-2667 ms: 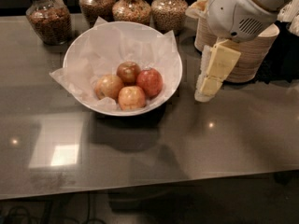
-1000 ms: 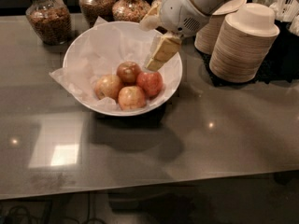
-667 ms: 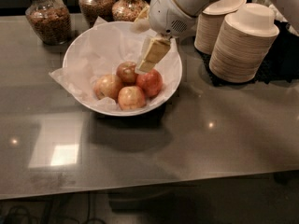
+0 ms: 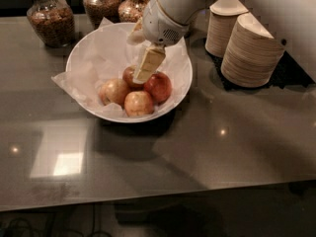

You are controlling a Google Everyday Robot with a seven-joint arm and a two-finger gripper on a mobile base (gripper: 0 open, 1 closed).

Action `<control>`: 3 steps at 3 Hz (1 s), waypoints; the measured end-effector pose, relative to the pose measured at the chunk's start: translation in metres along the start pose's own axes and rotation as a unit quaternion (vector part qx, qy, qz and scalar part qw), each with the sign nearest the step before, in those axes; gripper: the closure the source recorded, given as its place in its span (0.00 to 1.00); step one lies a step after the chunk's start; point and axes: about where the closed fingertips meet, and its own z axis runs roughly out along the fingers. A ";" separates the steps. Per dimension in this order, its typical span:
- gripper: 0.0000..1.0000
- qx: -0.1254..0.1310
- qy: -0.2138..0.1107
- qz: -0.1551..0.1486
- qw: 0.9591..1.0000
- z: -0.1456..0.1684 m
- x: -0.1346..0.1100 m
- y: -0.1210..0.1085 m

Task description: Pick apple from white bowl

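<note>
dull-red apple (image 4: pixel 128 76) just beneath pincer (image 4: pixel 142 76)

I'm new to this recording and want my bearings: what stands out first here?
The robot's hand dips into the white bowl on the grey table, right over the darkest apple among four. Behind on the right stand stacks of paper bowls; jars line the back left.

Claw (image 4: pixel 140 77) at upper centre, tip downward.

Half the apple (image 4: pixel 128 76) behind the hand (image 4: pixel 145 67) inside the white bowl (image 4: pixel 75 53); jars (image 4: pixel 101 4) partly beyond the upper edge.
</note>
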 end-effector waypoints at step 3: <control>0.37 -0.032 0.001 0.012 0.999 0.038 0.006 -0.012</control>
